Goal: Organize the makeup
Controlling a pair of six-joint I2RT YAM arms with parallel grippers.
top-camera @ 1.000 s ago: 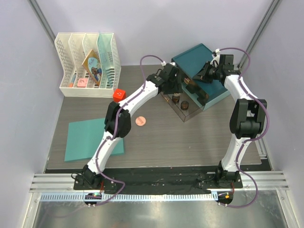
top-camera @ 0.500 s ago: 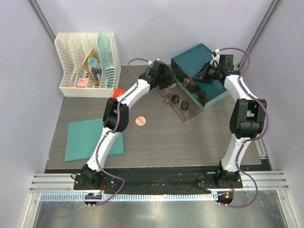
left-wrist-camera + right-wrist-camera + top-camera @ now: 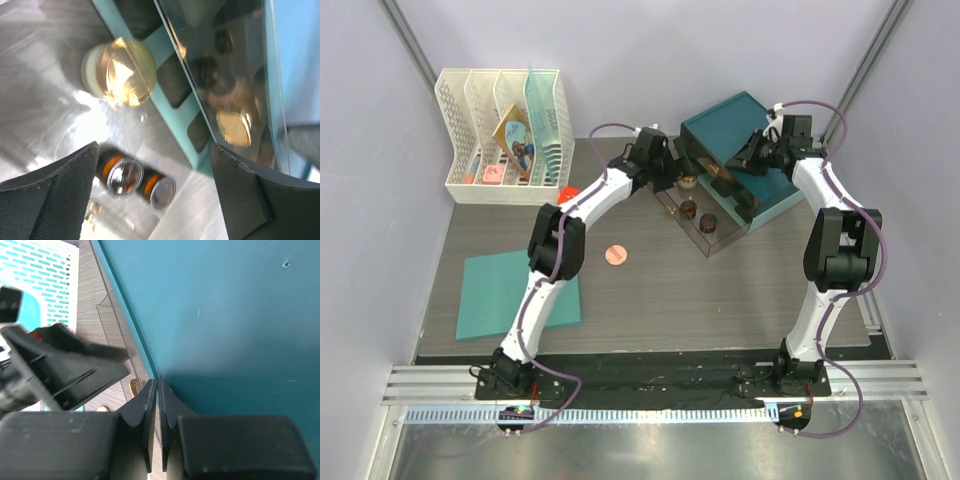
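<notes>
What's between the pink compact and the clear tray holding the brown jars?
Nothing. The top view shows bare table from the pink compact to the clear tray, whose two brown jars sit inside.

Light is being reflected by the glossy gold lid of the jar and, at three o'clock, the smooth clear plastic panel.

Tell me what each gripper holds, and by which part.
The left gripper holds nothing; the gold-lidded jar stands free. The right gripper seems to pinch the clear lid by its thin edge.
</notes>
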